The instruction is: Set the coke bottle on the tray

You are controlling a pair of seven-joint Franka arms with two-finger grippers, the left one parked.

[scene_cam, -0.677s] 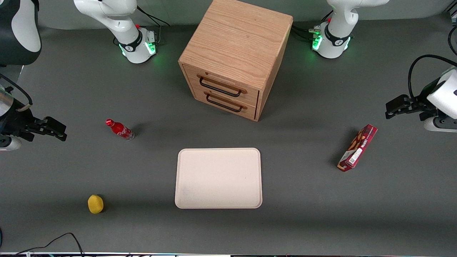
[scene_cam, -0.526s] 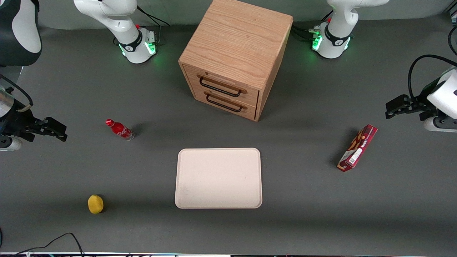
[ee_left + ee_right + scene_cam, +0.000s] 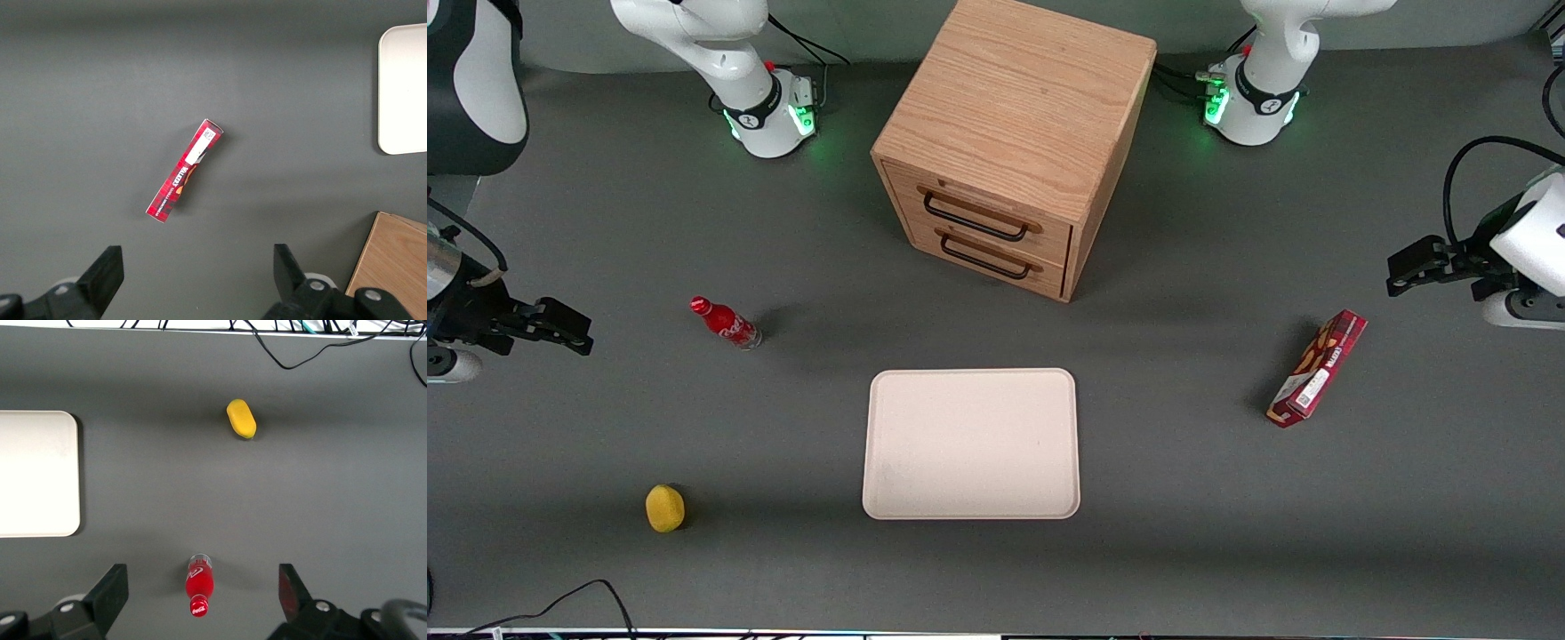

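Observation:
The coke bottle (image 3: 726,322), small and red with a red cap, lies on its side on the grey table. It also shows in the right wrist view (image 3: 199,585), between my two fingers but well below them. My gripper (image 3: 575,329) is open and empty. It hovers toward the working arm's end of the table from the bottle, apart from it. The cream-white tray (image 3: 971,443) lies flat and bare, nearer to the front camera than the cabinet. Its edge shows in the right wrist view (image 3: 37,473).
A wooden drawer cabinet (image 3: 1014,142) stands farther from the camera than the tray. A yellow lemon (image 3: 664,508) lies near the front edge, also in the wrist view (image 3: 241,418). A red snack box (image 3: 1318,367) lies toward the parked arm's end. Cables (image 3: 293,360) run along the table edge.
My gripper has shifted very slightly toward the front camera. The bottle and the tray have not moved.

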